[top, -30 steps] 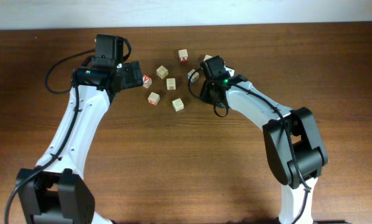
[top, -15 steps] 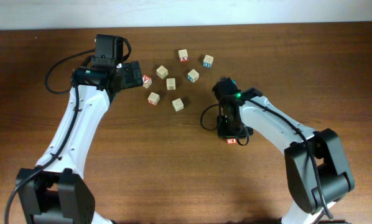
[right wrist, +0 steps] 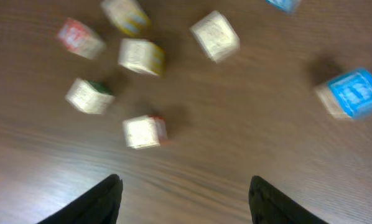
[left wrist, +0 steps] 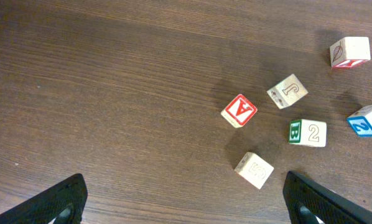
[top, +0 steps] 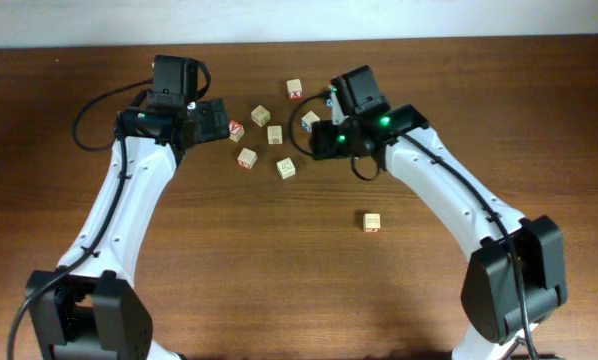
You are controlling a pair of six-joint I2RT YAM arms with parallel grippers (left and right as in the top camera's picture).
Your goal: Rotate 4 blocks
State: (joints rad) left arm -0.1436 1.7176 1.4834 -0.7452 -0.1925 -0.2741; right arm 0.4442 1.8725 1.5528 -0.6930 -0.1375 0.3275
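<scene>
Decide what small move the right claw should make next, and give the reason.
Probably lower the right claw over the pale block lying just ahead of its fingers, then close on it. The claw is open and empty above the cluster, that block sits nearest its gap, and a lone block lies apart from the rest.

The dark brown wooden table point(top: 229, 290) fills the frame. In its upper middle lies a loose cluster of small alphabet cubes, none touching: pale cubes point(top: 275, 134) mixed with red-faced cubes point(top: 246, 158). A lone cube point(top: 372, 221), pale on top, sits right of centre, well apart from the cluster.
</scene>
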